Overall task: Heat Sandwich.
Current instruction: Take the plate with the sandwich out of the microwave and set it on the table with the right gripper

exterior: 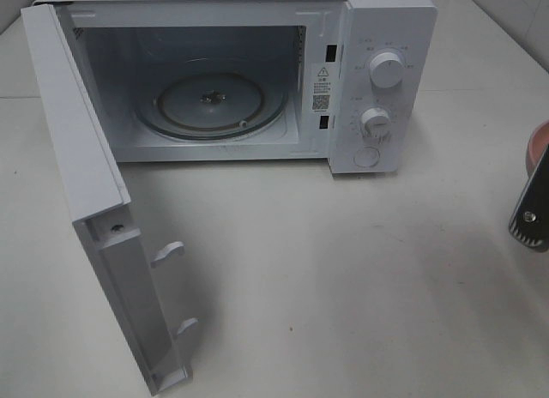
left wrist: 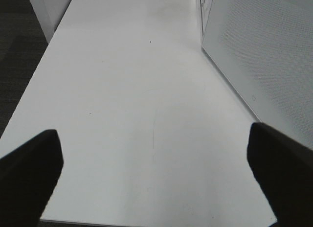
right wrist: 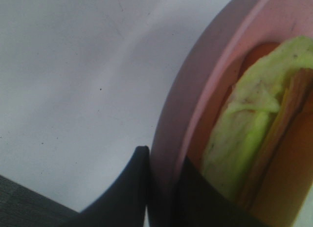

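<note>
We record the right gripper [exterior: 530, 211] at the edge of the high view as a dark, flat-sided finger with a pale ribbed strip along its lower end and one small round screw in its face. Its wrist view shows two black fingers [right wrist: 128, 188] with smooth, curved edges. The left gripper [left wrist: 156, 173] presents two matte black blunt-ended fingers, without markings we can make out.

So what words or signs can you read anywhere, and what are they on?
Nothing can be read as words.
Sticker on the microwave door frame: a warning triangle and a square code, with print too small to read.
Marks around the upper knob and lower knob: too small and faint to read.
Plate, sandwich, table: no writing.
</note>
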You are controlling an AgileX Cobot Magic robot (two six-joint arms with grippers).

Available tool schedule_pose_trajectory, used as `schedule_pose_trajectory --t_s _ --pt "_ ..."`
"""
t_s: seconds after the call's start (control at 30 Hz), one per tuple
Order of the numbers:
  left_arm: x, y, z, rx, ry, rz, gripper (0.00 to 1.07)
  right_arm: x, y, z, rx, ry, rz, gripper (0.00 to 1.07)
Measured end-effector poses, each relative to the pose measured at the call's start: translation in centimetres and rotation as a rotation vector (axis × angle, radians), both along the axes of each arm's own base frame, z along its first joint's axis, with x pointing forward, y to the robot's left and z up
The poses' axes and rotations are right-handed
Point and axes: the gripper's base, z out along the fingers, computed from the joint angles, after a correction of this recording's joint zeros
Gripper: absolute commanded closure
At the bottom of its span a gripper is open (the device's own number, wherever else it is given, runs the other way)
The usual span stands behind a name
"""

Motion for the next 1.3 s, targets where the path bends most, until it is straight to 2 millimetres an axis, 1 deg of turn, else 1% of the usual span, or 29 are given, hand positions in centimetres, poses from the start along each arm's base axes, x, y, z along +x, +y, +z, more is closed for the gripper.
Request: schedule_pose_trajectory --t_s 0.1,0.17,0.23,0.43,0.63,0.77,0.83,0.9,0.97,1.0,1.1,1.13,1.17,1.3 --pt "0.0 0.0 0.0 0.0 0.0 0.0 0.09 0.1 0.0 -0.2 -0.001 -0.001 -0.027 1.07" --pt "0.0 0.0 0.0 0.0 0.0 0.0 0.09 0.4 0.3 -0.8 -0.007 0.01 -0.062 1.07" --pt "0.0 0.0 0.0 0.0 0.0 0.0 0.09 0.5 0.3 -0.9 -0.01 0.012 -0.072 1.07" --pt "0.0 0.0 0.0 0.0 0.0 0.0 0.09 1.5 0.7 -2.0 -0.014 -0.033 -0.184 1.07" --pt "0.0 0.0 0.0 0.0 0.0 0.0 0.09 2.3 1.3 -2.5 -0.005 -0.052 -0.223 1.07" --pt "0.0 0.0 0.0 0.0 0.0 0.0 0.09 3.7 2.4 -2.2 0.022 -0.082 -0.232 1.07" --pt "0.0 0.0 0.0 0.0 0.0 0.0 0.09 3.9 2.6 -2.1 0.023 -0.087 -0.231 1.07" --pt "0.0 0.0 0.0 0.0 0.0 0.0 0.09 4.9 3.0 -2.1 0.032 -0.101 -0.248 1.07" --pt "0.0 0.0 0.0 0.0 0.0 0.0 0.09 5.2 2.9 -2.1 0.032 -0.101 -0.261 1.07" --pt "0.0 0.0 0.0 0.0 0.0 0.0 0.09 5.9 2.7 -2.2 0.025 -0.1 -0.286 1.07" --pt "0.0 0.0 0.0 0.0 0.0 0.0 0.09 6.8 2.2 -2.5 0.015 -0.093 -0.326 1.07" --pt "0.0 0.0 0.0 0.0 0.0 0.0 0.09 6.8 2.2 -2.5 0.015 -0.093 -0.326 1.07" --pt "0.0 0.0 0.0 0.0 0.0 0.0 0.09 7.3 1.9 -2.7 0.01 -0.09 -0.345 1.07" --pt "0.0 0.0 0.0 0.0 0.0 0.0 0.09 8.1 1.4 -2.9 0.022 -0.093 -0.363 1.07"
